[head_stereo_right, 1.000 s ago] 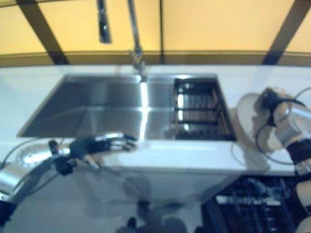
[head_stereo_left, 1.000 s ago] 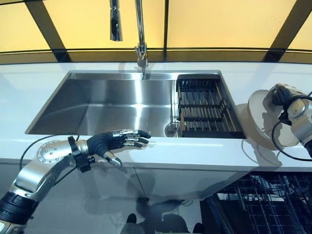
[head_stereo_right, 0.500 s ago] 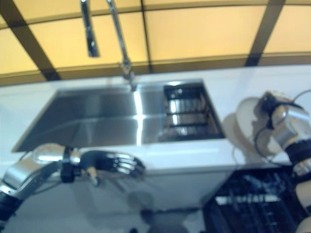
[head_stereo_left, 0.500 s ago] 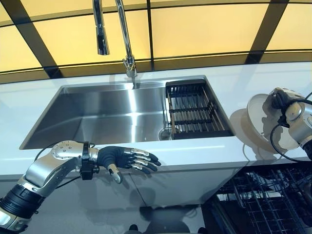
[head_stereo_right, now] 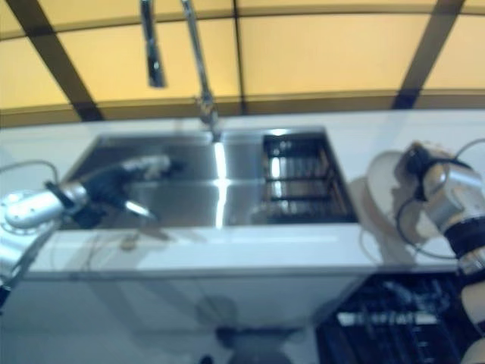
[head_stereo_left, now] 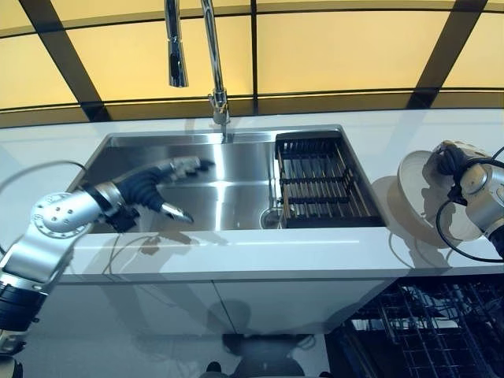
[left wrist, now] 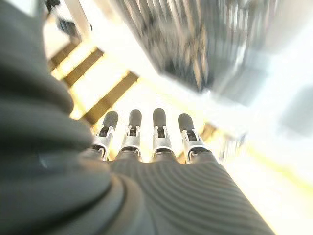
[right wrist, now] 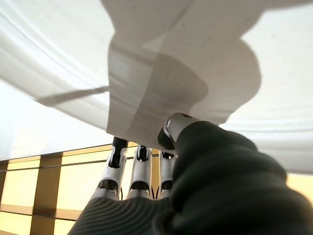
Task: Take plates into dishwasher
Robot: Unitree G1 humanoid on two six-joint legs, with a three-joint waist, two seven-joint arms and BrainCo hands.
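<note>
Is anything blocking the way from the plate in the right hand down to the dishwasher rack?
Nothing visible does. The right hand holds the plate tilted over the counter, and the dishwasher rack lies open just below the counter's front edge.

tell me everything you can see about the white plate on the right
The plate is round, white and smooth, with faint concentric rings showing in the right wrist view. It is tilted up on edge above the white countertop, right of the sink, casting a shadow there. The right hand holds it at its far rim, fingers behind and thumb on the near face. Below it the dishwasher rack stands open.
</note>
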